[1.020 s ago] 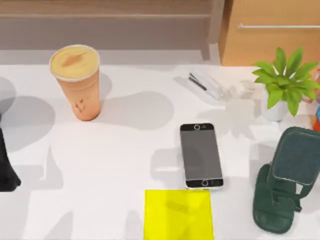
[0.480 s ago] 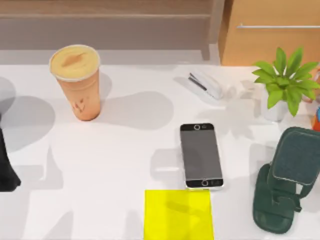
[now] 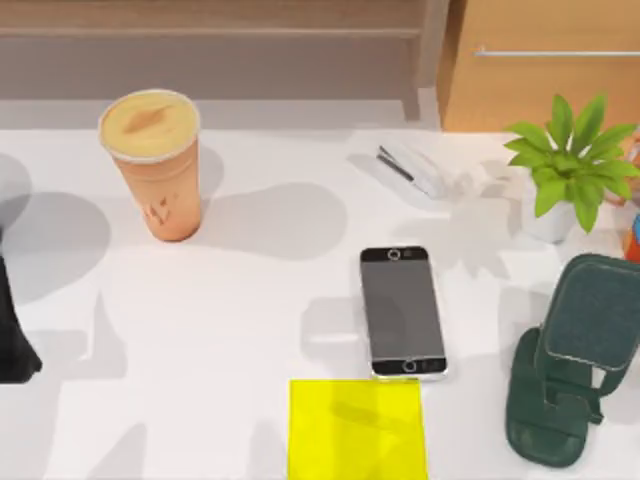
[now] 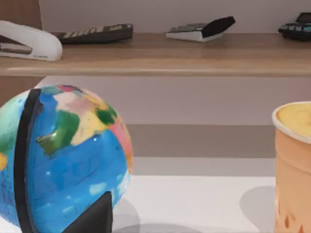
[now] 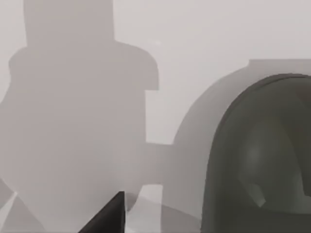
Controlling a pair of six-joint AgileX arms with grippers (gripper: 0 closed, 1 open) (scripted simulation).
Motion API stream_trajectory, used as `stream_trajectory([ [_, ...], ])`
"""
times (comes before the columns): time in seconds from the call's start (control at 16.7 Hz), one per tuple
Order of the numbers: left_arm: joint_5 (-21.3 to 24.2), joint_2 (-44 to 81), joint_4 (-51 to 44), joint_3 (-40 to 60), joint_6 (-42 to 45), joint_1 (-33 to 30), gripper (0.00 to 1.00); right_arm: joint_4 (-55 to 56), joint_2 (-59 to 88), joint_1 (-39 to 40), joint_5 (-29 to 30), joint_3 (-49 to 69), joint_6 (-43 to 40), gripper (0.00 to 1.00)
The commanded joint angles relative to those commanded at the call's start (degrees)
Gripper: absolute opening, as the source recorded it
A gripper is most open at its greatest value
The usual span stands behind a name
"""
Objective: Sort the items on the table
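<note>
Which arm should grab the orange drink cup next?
Left, probably. The cup stands on the left side of the table, nearer my left arm at that edge, and the left wrist view faces it.

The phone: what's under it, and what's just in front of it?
The phone lies flat on the white table, screen up; whatever its body covers is hidden. A yellow square lies just beyond its near end; whether they touch is unclear.
</note>
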Motion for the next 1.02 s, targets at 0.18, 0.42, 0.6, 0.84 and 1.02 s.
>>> stream_trajectory([
  [0.18, 0.0, 0.0, 0.0, 0.0, 0.0, 0.0, 1.0, 0.0, 0.0, 0.0, 0.0, 0.0, 0.0, 0.02],
  [0.42, 0.0, 0.0, 0.0, 0.0, 0.0, 0.0, 1.0, 0.0, 0.0, 0.0, 0.0, 0.0, 0.0, 0.0],
  [0.6, 0.0, 0.0, 0.0, 0.0, 0.0, 0.0, 1.0, 0.0, 0.0, 0.0, 0.0, 0.0, 0.0, 0.0],
  [0.84, 0.0, 0.0, 0.0, 0.0, 0.0, 0.0, 1.0, -1.88, -1.93, 0.2, -0.61, 0.73, 0.53, 0.0],
  [1.02, 0.0, 0.0, 0.0, 0.0, 0.0, 0.0, 1.0, -7.05, -4.17, 0.23, -0.63, 4.42, 0.34, 0.0],
])
